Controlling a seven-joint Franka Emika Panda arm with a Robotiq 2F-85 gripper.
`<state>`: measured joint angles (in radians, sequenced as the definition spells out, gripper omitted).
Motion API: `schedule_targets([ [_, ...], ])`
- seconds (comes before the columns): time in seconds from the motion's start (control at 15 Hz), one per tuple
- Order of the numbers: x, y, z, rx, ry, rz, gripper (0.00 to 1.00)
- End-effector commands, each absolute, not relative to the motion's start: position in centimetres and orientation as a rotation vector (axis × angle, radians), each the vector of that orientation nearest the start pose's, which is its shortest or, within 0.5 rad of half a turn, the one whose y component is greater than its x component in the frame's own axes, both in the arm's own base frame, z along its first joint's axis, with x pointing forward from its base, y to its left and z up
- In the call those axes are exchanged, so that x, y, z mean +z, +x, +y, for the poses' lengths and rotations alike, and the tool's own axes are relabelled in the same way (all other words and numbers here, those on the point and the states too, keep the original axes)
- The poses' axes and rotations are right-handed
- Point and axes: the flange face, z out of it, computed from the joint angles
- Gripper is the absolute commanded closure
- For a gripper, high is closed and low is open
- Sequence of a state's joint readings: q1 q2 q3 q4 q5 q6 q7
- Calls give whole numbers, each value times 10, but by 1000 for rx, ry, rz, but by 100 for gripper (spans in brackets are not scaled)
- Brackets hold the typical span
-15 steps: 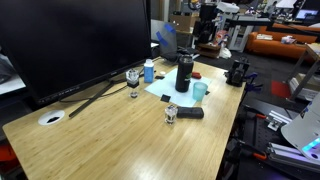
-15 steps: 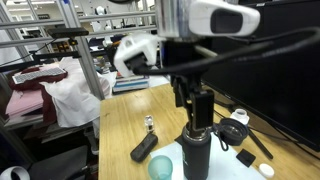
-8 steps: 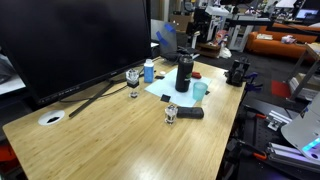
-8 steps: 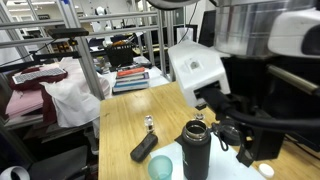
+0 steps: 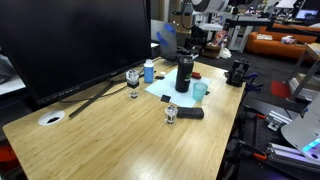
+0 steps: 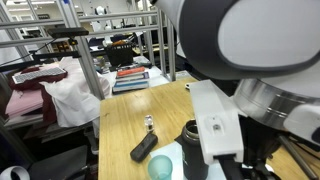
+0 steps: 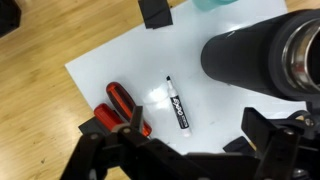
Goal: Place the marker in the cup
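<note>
The white marker (image 7: pixel 180 103) with a black label lies flat on a white sheet (image 7: pixel 120 55) in the wrist view. My gripper (image 7: pixel 190 150) hangs above it, open and empty, with its dark fingers (image 7: pixel 108 150) on either side of the view's bottom. The teal cup (image 5: pixel 200 91) stands beside a tall black tumbler (image 5: pixel 184 72); the cup also shows in an exterior view (image 6: pixel 160 168) and at the wrist view's top edge (image 7: pixel 215 4). My arm (image 5: pixel 200 28) is above the table's far end.
The tumbler (image 7: pixel 260 55) stands right of the marker, and a red-handled tool (image 7: pixel 125 105) lies left of it. A black case (image 5: pixel 190 113), two small glasses, a blue bottle (image 5: pixel 149 70) and a large monitor (image 5: pixel 70 40) are on the table.
My arm has come down and moved over the sheet behind the tumbler; it now fills much of one exterior view. The objects on the table have not moved.
</note>
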<state>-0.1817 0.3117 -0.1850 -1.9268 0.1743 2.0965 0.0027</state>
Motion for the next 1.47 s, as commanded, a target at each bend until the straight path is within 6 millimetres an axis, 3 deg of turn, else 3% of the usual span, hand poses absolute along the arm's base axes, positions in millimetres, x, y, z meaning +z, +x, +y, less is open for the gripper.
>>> schedule_targets([
  [0.0,317,570,-204,180,-2946,694,0],
  [0.27,321,573,-206,167,-2948,694,0],
  [0.67,275,591,-201,213,-2974,636,0],
  [1.0,241,600,-197,345,-3050,457,0],
  [1.4,224,615,-183,350,-3133,195,0],
])
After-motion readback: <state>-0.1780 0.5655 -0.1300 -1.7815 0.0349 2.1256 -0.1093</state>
